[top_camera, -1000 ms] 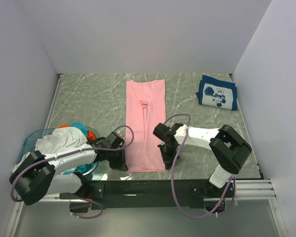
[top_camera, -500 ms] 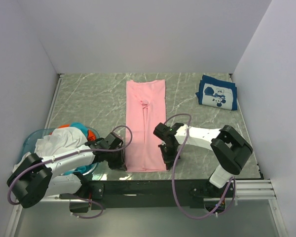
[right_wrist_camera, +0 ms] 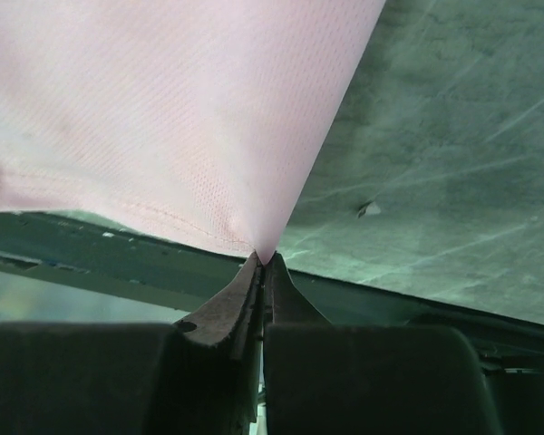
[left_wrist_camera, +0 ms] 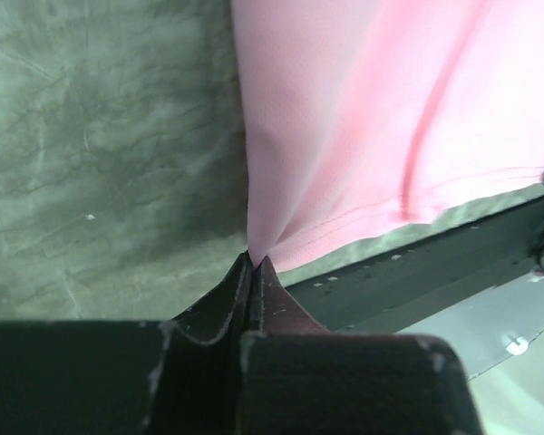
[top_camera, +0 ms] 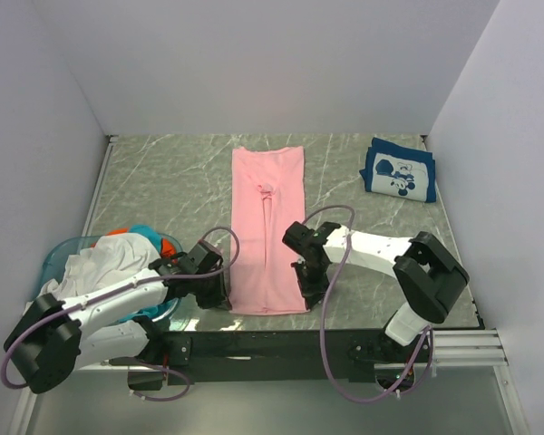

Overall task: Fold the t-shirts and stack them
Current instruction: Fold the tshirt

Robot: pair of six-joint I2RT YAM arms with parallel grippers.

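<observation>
A light pink t-shirt (top_camera: 267, 213) lies as a long narrow strip down the middle of the table. My left gripper (top_camera: 219, 295) is shut on its near left corner, seen pinched in the left wrist view (left_wrist_camera: 252, 261). My right gripper (top_camera: 310, 288) is shut on its near right corner, seen pinched in the right wrist view (right_wrist_camera: 264, 258). Both corners are lifted a little off the table. A folded navy t-shirt with white cartoon print (top_camera: 398, 169) lies at the far right. White, teal and orange t-shirts (top_camera: 109, 256) are piled in the basket.
A translucent blue round basket (top_camera: 56, 256) stands at the near left beside my left arm. The table's dark front rail (top_camera: 281, 343) runs just in front of the pink shirt's near hem. White walls close the left, back and right.
Both grippers have risen slightly and drawn the pink shirt's near corners up. The hem now sits off the table.
</observation>
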